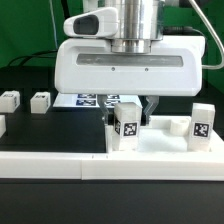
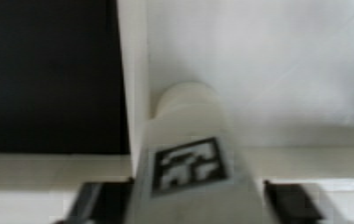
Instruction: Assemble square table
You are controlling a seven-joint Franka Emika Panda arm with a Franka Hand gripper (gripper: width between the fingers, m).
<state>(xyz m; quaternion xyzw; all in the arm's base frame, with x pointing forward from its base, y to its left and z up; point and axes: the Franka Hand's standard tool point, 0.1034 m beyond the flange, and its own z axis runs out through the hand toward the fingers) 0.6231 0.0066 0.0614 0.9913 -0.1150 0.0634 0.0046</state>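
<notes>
The upright leg [image 2: 192, 140] stands squarely between the fingers [image 2: 99, 206], which are closing on its two opposite sides.

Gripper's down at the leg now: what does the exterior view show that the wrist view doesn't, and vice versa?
Exterior view only: three loose legs on the black table toward its left, another leg standing on the slab toward its right, and the marker board behind. Both views: both fingers close beside the tagged leg; whether they press it, I cannot tell. Both: the upright tagged leg under the gripper and part of the white slab.
</notes>
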